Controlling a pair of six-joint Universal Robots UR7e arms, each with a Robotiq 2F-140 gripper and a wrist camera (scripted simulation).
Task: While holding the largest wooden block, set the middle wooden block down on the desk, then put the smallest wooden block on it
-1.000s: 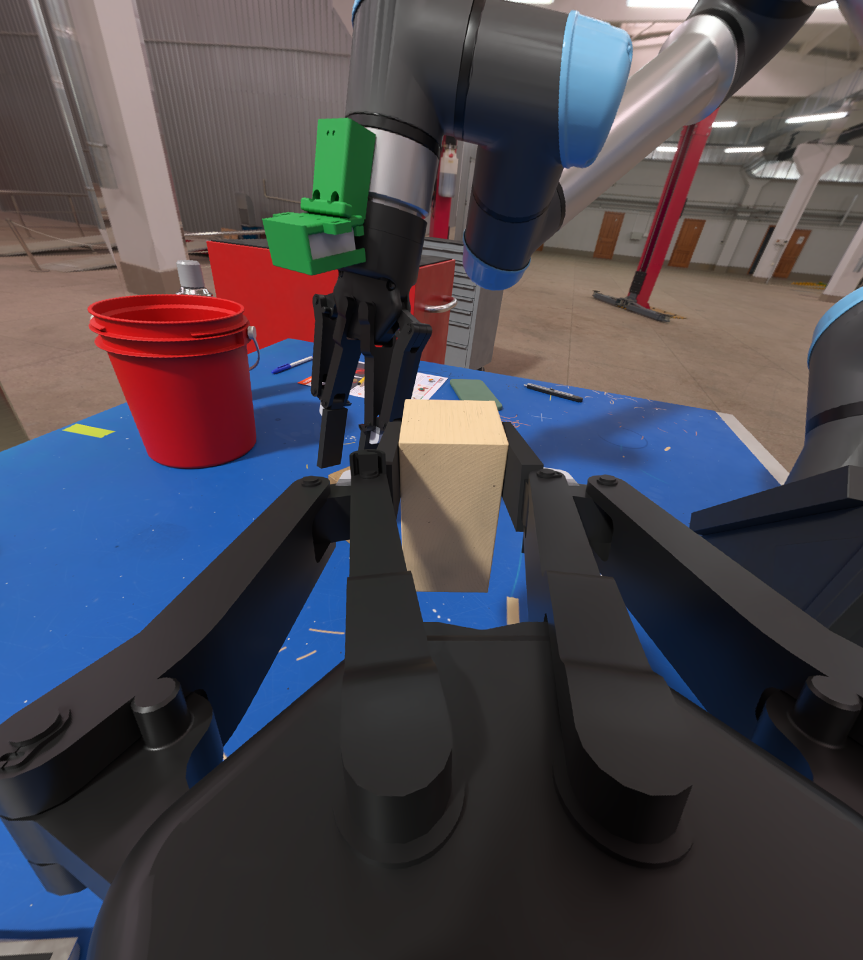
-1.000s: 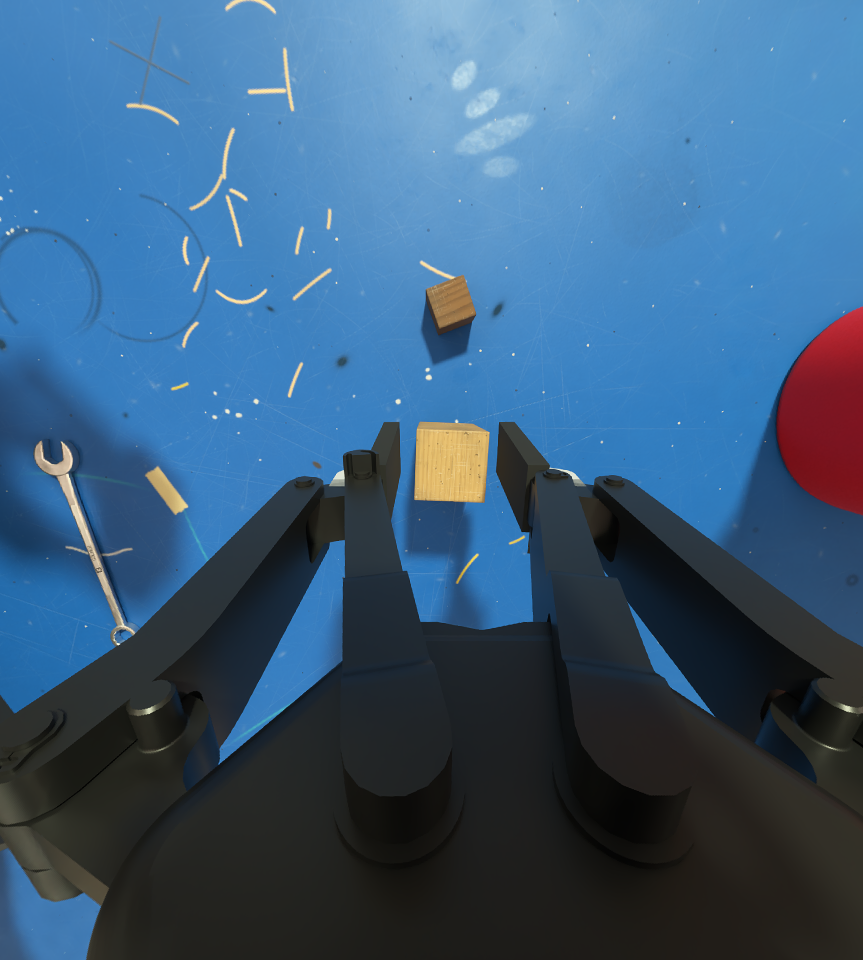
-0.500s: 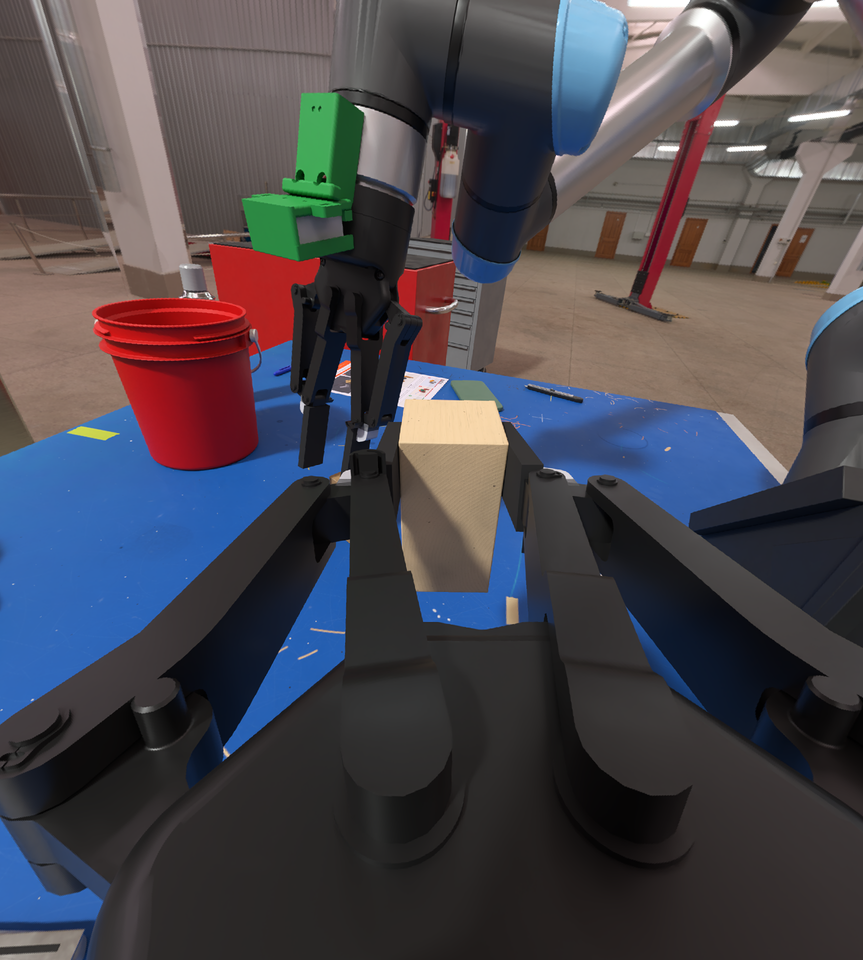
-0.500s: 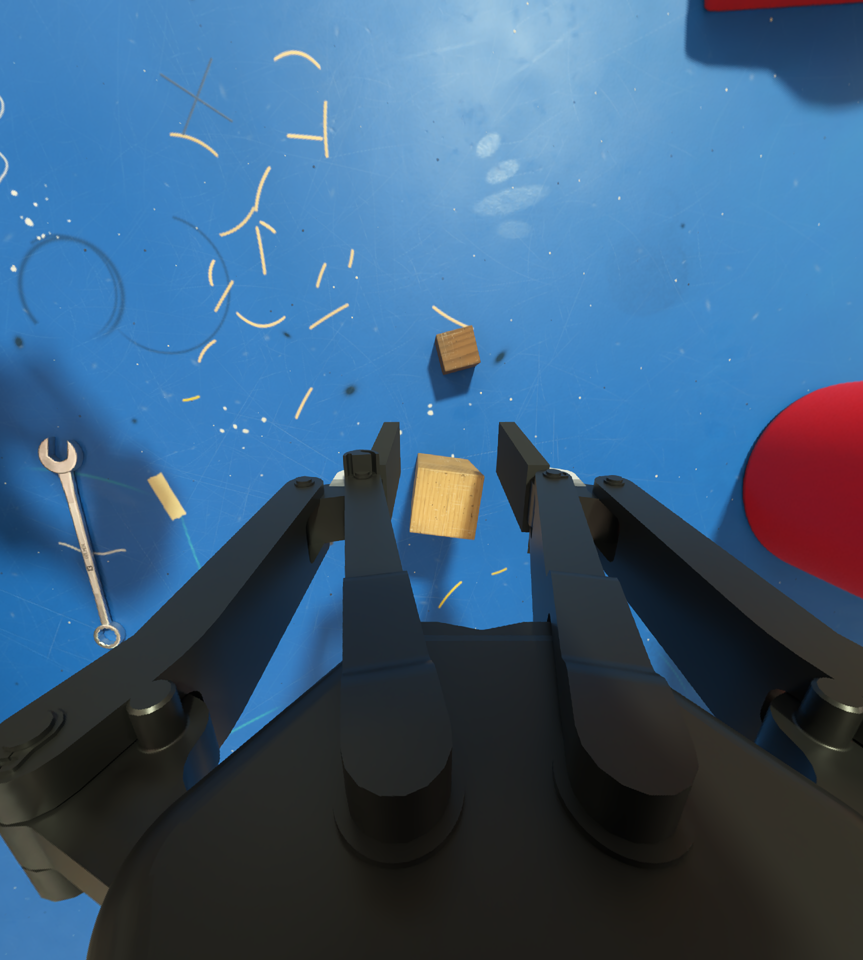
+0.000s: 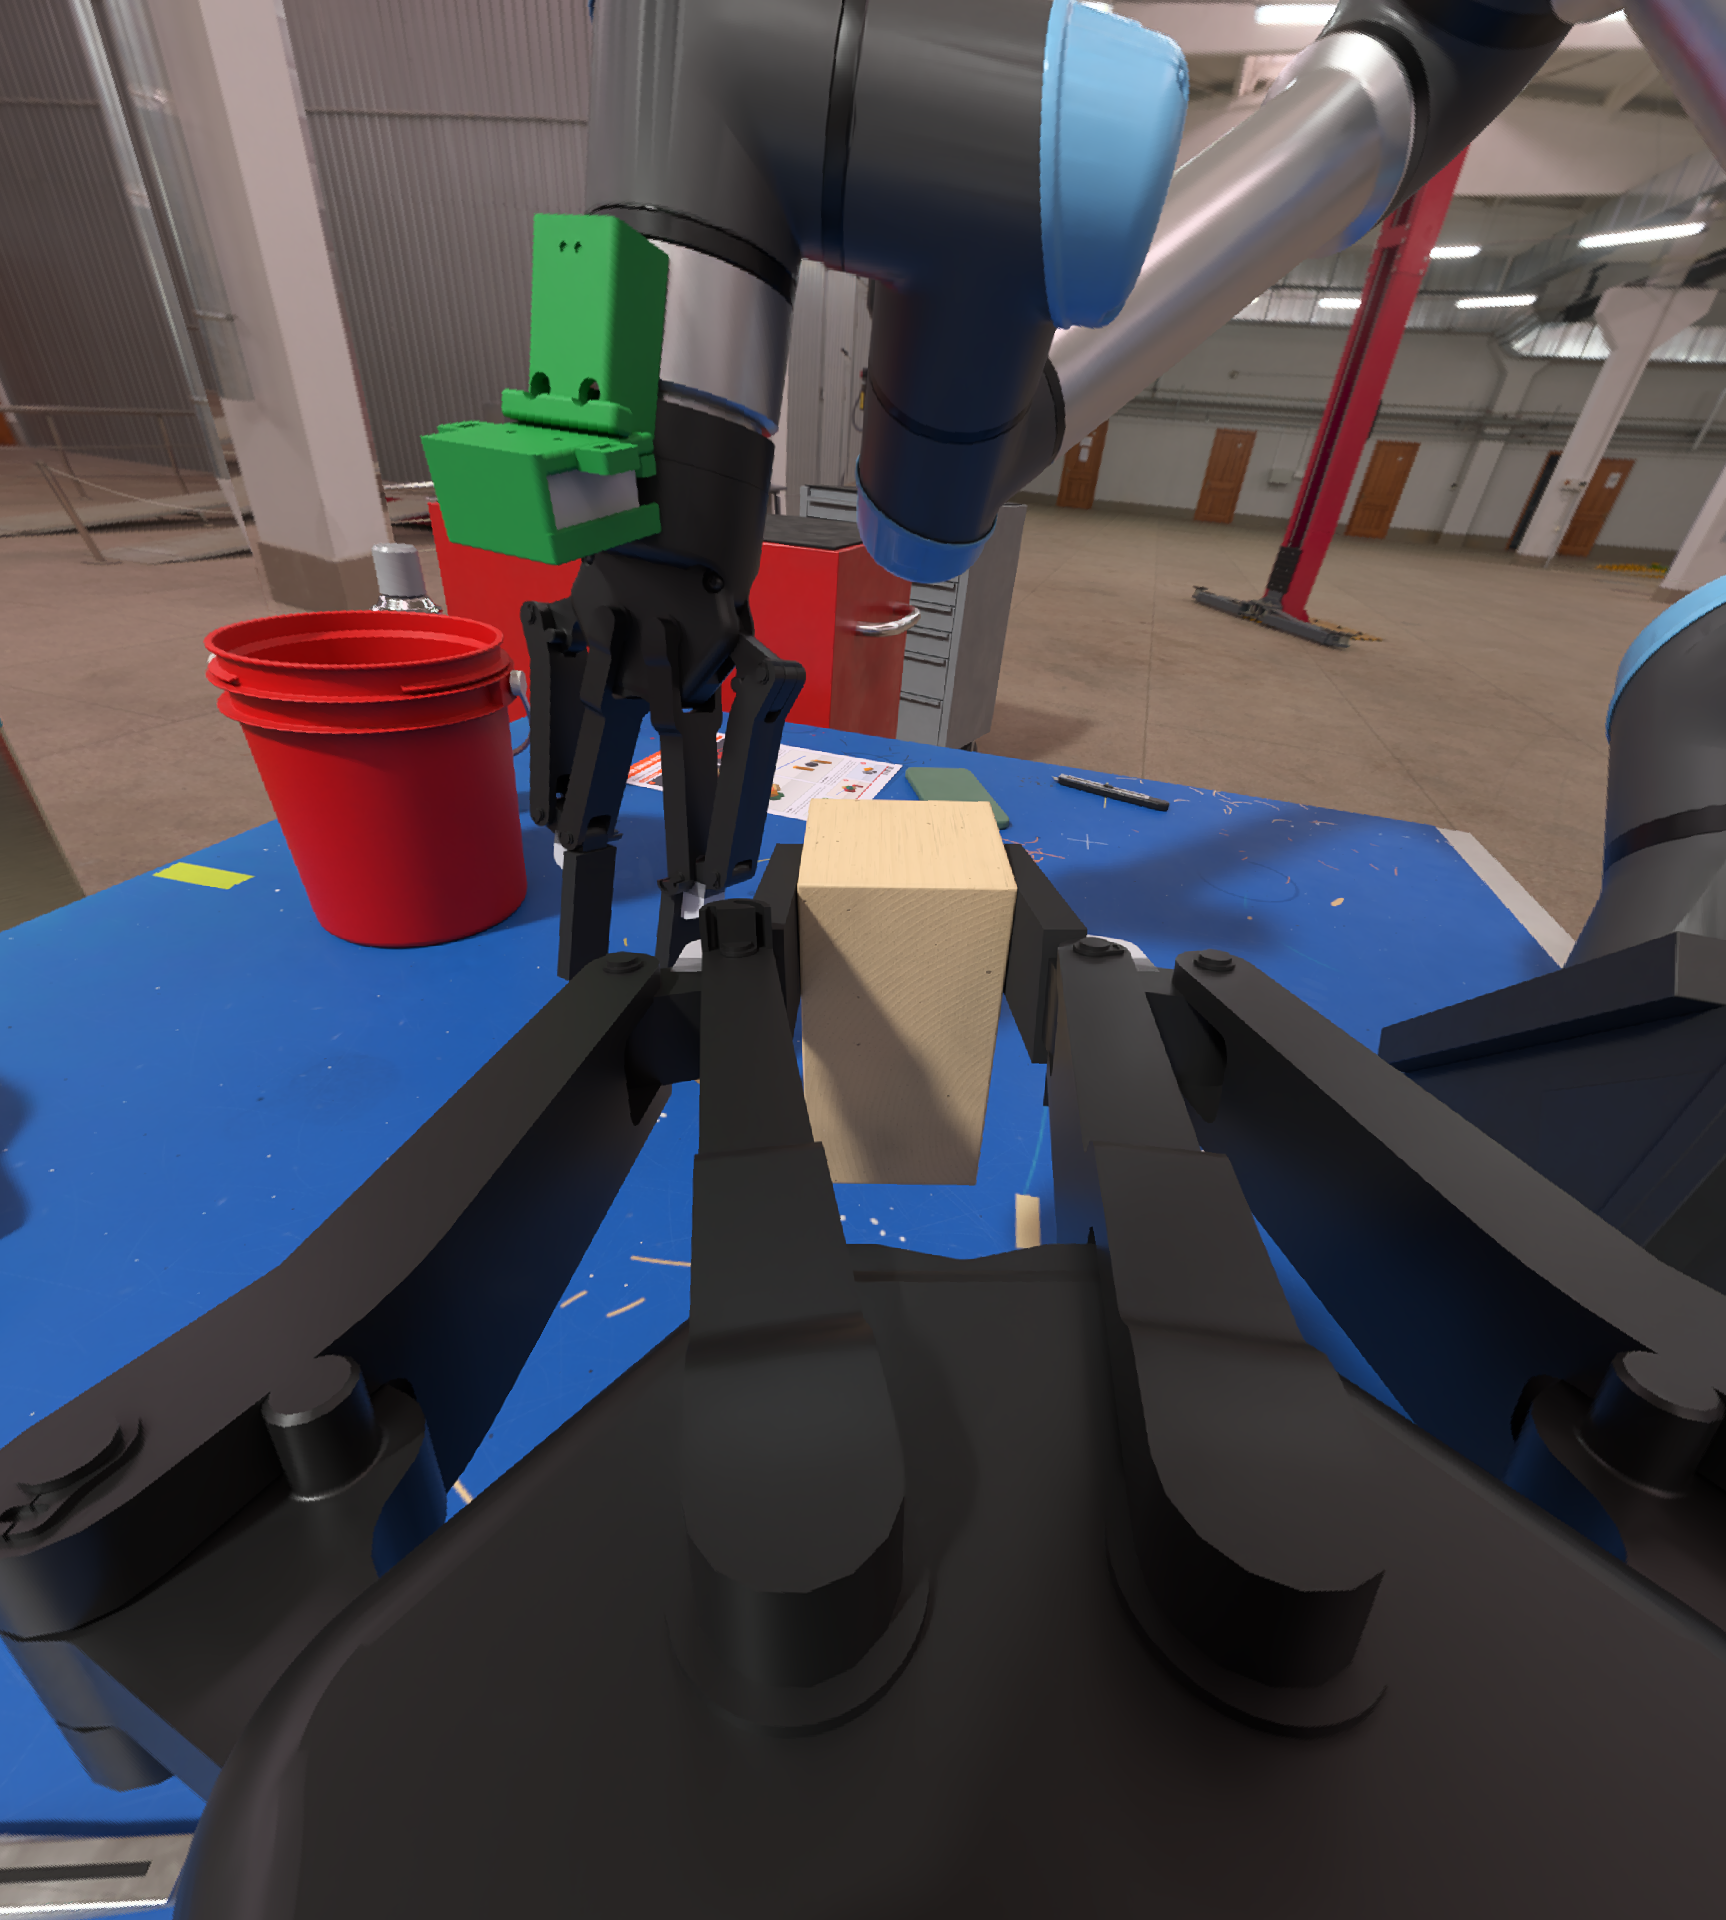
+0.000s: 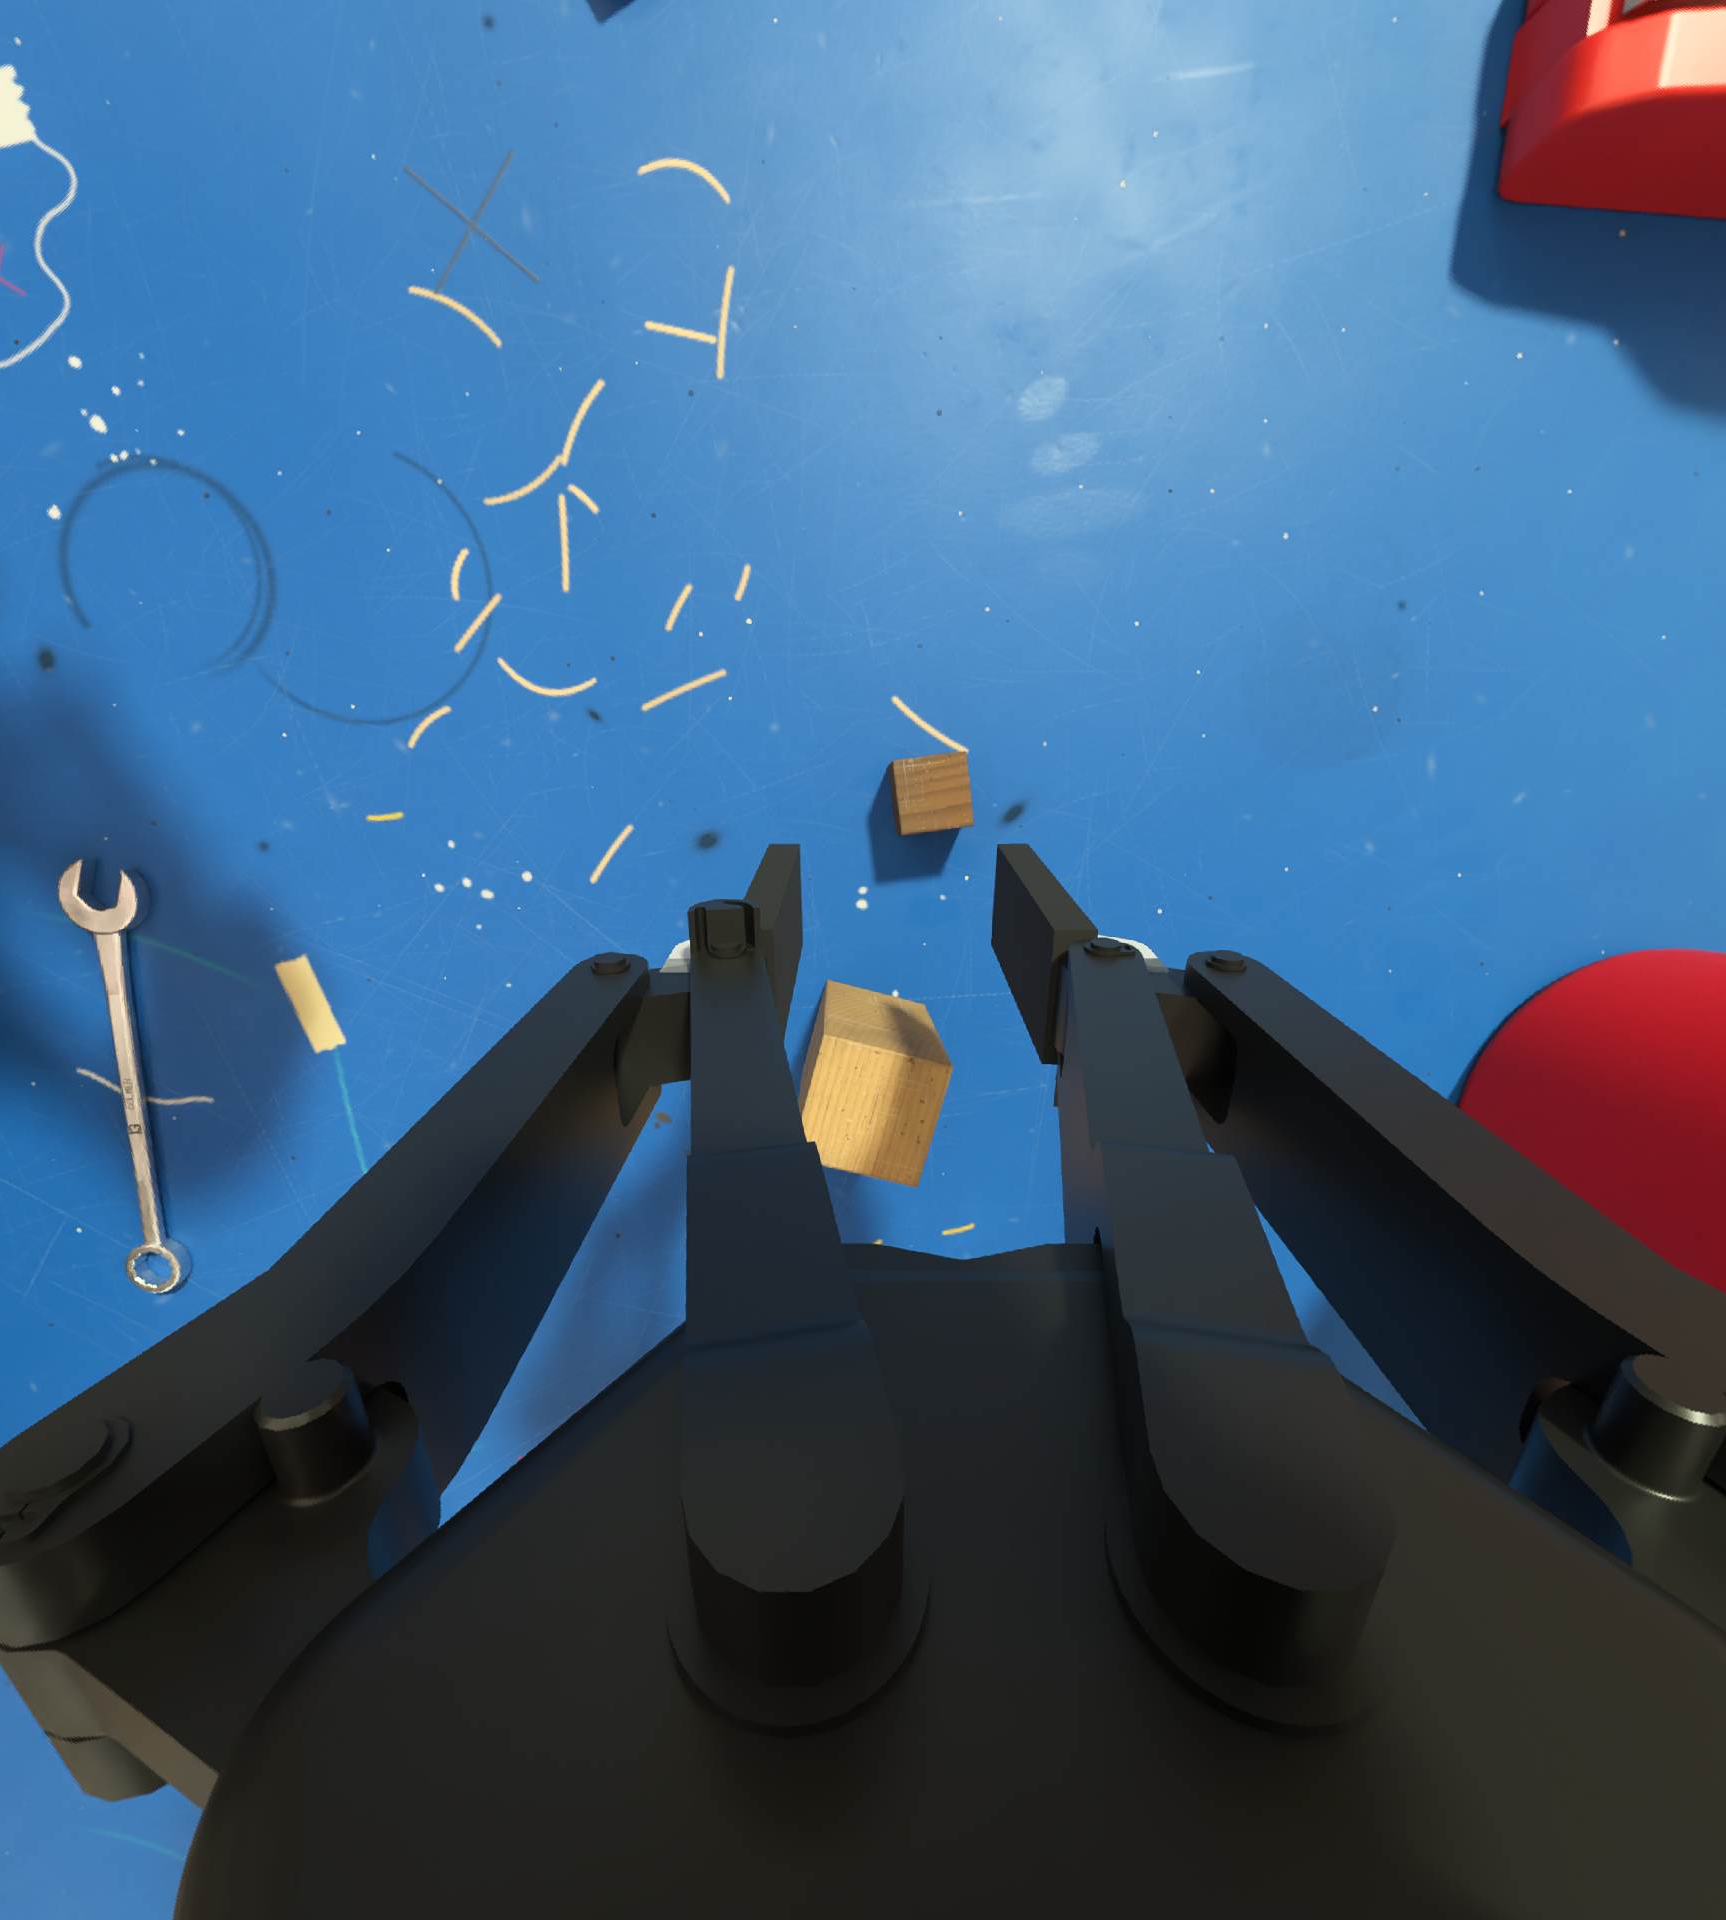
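My left gripper (image 5: 906,894) is shut on the largest wooden block (image 5: 900,1018), pale and upright, and holds it above the blue desk (image 5: 163,1091). My right gripper (image 6: 900,883) is open and empty, above the desk; it also shows in the left wrist view (image 5: 630,925), pointing down. The middle wooden block (image 6: 874,1081) sits on the desk below it, seen between the fingers and apart from them. The smallest wooden block (image 6: 932,795), darker brown, lies on the desk just beyond the fingertips.
A red bucket (image 5: 371,769) stands on the desk and shows at the right edge of the right wrist view (image 6: 1669,1122). A wrench (image 6: 126,1070) and a tape scrap (image 6: 308,1003) lie left. A red object (image 6: 1669,104) is at the top right. Paper (image 5: 817,774) and a pen (image 5: 1113,792) lie at the far edge.
My right gripper has risen away from the middle block, which stays on the desk below it. My left gripper has shifted slightly with the largest block.
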